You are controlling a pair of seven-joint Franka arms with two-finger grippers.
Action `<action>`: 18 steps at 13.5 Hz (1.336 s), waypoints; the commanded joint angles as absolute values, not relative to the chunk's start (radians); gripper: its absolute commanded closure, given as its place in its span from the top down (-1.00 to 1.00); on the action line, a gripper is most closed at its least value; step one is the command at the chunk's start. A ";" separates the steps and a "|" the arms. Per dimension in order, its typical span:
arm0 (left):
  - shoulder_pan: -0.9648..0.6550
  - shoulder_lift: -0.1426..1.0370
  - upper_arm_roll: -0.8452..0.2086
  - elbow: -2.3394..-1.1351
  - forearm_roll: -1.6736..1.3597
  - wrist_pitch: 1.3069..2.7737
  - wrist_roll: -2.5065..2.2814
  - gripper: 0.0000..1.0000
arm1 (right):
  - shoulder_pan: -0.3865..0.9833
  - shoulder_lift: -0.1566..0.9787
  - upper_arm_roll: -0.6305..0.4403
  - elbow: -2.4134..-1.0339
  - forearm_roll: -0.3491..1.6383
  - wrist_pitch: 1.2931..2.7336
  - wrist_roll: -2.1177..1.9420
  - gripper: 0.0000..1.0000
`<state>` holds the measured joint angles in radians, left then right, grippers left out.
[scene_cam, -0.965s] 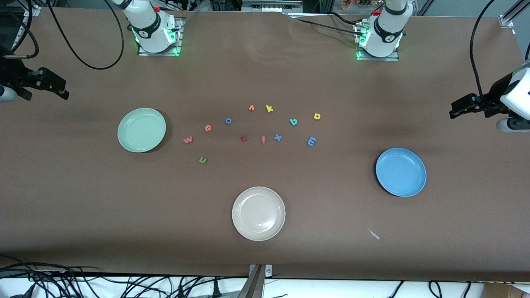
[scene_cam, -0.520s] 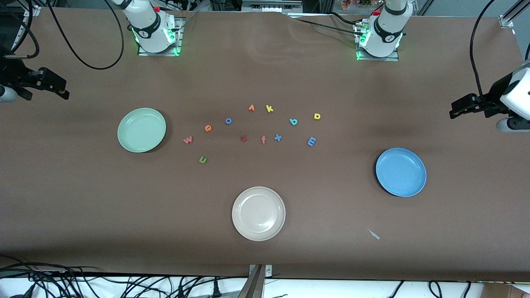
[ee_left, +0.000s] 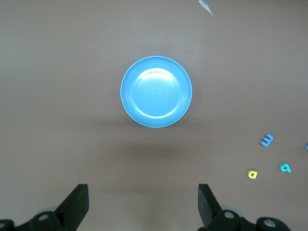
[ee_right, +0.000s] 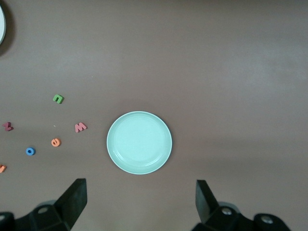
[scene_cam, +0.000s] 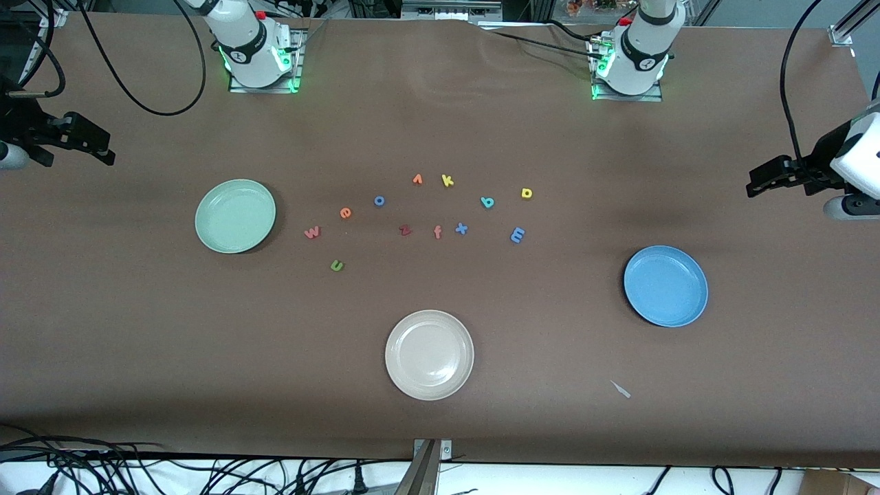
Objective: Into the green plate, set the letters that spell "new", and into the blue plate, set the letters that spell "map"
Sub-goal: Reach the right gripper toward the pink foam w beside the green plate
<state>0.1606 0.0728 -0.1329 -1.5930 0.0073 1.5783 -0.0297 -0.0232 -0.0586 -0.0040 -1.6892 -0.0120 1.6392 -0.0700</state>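
— So, what do you see from where you sit?

— I see the green plate, round and pale mint with a raised rim. It sits on the brown tabletop toward the right arm's end. Nothing is in it.

— And the blue plate?

— The blue plate is bright blue, round, same size. It sits toward the left arm's end and has nothing in it.

— Where are the little letters?

— Between the plates, flat on the tabletop. The salmon-red w, the orange e and the green n lie nearer the green plate. The green one reads like a u. The blue m, the teal a and the yellow p lie nearer the blue plate. They are tiny and made of foam, I think.

— And my two hands?

— I have the left hand up above the blue plate, fingers spread wide, holding nothing. I have the right hand up above the green plate, also wide open with nothing in it.
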 commanded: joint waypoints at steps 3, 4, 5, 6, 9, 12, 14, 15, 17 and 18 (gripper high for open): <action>0.167 0.067 -0.132 -1.595 -0.025 1.578 -0.002 1.00 | -0.026 -0.066 -0.002 -1.694 0.002 1.635 -0.060 1.00; 0.167 0.067 -0.132 -1.595 -0.023 1.578 -0.002 1.00 | -0.026 -0.063 -0.002 -1.692 0.002 1.635 -0.066 1.00; 0.167 0.067 -0.132 -1.595 -0.025 1.578 -0.002 1.00 | -0.015 -0.063 0.008 -1.692 0.002 1.635 -0.063 1.00; 0.167 0.067 -0.132 -1.595 -0.025 1.578 -0.002 1.00 | 0.010 -0.060 0.023 -1.695 -0.012 1.625 -0.061 1.00; 0.167 0.067 -0.132 -1.595 -0.025 1.578 -0.002 1.00 | 0.017 0.029 0.026 -1.697 -0.012 1.540 -0.057 1.00; 0.167 0.067 -0.132 -1.595 -0.023 1.578 -0.002 1.00 | 0.037 0.119 0.029 -1.697 -0.011 1.587 -0.045 1.00; 0.167 0.067 -0.132 -1.595 -0.025 1.578 -0.002 1.00 | 0.055 0.167 0.031 -1.701 -0.003 1.673 -0.014 1.00; 0.167 0.067 -0.132 -1.595 -0.023 1.578 -0.002 1.00 | 0.083 0.198 0.031 -1.701 -0.006 1.707 0.050 1.00; 0.167 0.067 -0.132 -1.595 -0.023 1.578 -0.002 1.00 | 0.150 0.238 0.029 -1.701 -0.015 1.758 0.159 1.00; 0.167 0.067 -0.132 -1.595 -0.025 1.578 -0.002 1.00 | 0.167 0.245 0.029 -1.701 -0.015 1.775 0.201 1.00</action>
